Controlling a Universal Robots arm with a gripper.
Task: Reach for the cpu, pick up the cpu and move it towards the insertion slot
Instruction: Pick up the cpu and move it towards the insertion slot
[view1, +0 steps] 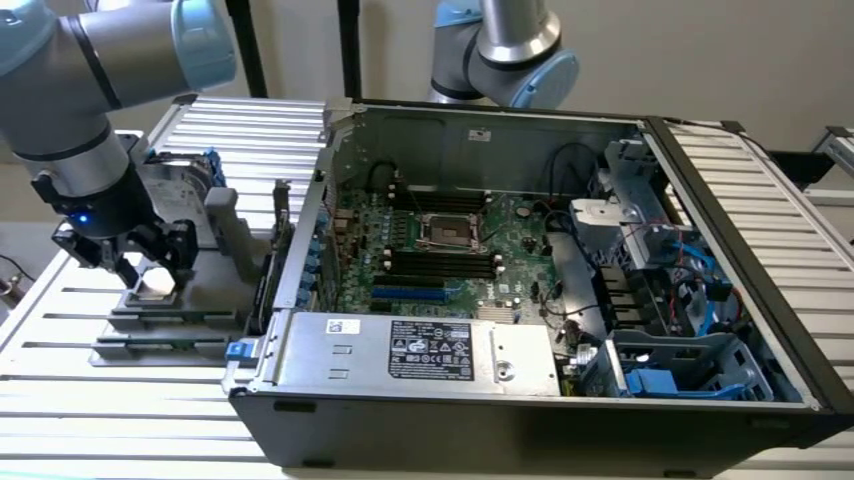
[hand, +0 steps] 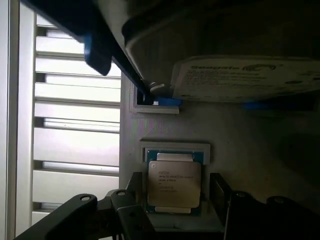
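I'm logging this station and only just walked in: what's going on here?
The robot arm's tool hangs over the cpu, which lies in a grey holder beside the open computer case. Its fingers straddle the chip, open; it is not yet lifted. The insertion slot is inside the case.

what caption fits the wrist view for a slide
cpu seated in its grey holder, open gripper astride it, hard drive nearby
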